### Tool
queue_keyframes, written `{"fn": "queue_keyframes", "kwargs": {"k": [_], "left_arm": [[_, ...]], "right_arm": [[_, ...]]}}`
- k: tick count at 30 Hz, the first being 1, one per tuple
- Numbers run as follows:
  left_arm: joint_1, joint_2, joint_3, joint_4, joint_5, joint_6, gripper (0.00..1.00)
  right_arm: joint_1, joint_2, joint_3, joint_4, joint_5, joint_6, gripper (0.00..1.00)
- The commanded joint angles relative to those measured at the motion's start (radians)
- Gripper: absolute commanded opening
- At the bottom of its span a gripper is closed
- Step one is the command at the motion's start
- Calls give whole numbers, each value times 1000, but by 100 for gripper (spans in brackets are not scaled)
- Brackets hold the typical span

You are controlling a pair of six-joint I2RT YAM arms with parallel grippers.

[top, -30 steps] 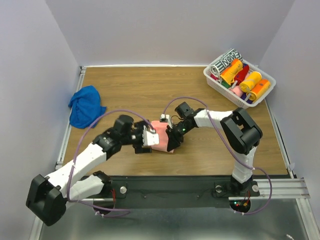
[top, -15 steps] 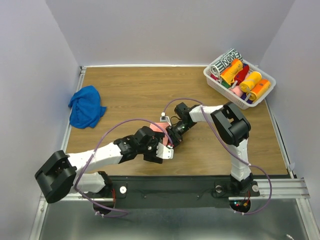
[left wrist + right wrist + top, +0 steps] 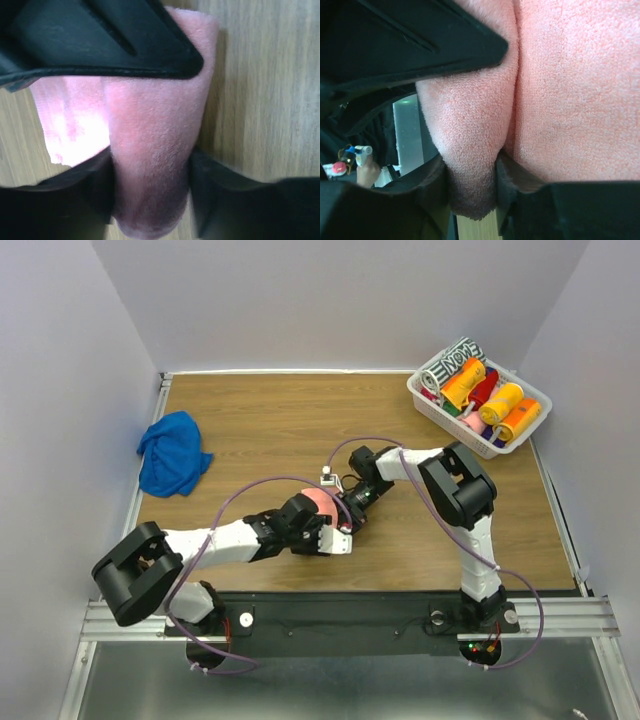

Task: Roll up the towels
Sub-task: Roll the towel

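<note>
- At the middle of the table [image 3: 260, 420], the pink towel [image 3: 316, 503] sits bunched between both arms.
- The left gripper [image 3: 150, 195], half-closed, clamps its rolled end.
- The right gripper [image 3: 471, 185] pinches a fold.
- The blue towel [image 3: 172, 452] lies crumpled near the left edge.

A white basket [image 3: 440, 417] sits on the brown wooden table [image 3: 280, 420], in the far right corner. The basket is full of rolled-up towels. A black-and-white roll [image 3: 450, 362] lies at the back of the basket. Three orange rolls [image 3: 500, 400] lie in a row next to it. A red roll [image 3: 484, 387] is tucked between two of the orange ones. Something pink [image 3: 472, 424] peeks out at the front of the basket. It may be one more roll, but it is too small to tell. Pale grey walls [image 3: 340, 300] stand just behind the basket and beside it. A shiny metal rail [image 3: 560, 615] runs along the table's near edge, well away from the basket.
</note>
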Motion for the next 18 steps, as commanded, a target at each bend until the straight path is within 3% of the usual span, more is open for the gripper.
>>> {"fn": "queue_keyframes", "kwargs": {"k": [1, 3, 6, 7, 12, 18], "left_arm": [[-4, 12, 55, -60, 72, -64, 49], [-4, 24, 78, -122, 133, -88, 42], [-2, 47, 96, -190, 183, -107, 36], [-1, 56, 107, -207, 196, -116, 35], [42, 133, 186, -328, 314, -122, 34], [181, 303, 347, -486, 475, -69, 37]], "right_arm": [[-16, 2, 52, -54, 80, -32, 46], [-48, -23, 73, -55, 114, -18, 65], [-103, -62, 104, -54, 131, 19, 83], [-149, -92, 131, -54, 131, 28, 100], [-298, -227, 199, -52, 169, 71, 100], [-358, -436, 106, 13, 303, 94, 100]]}}
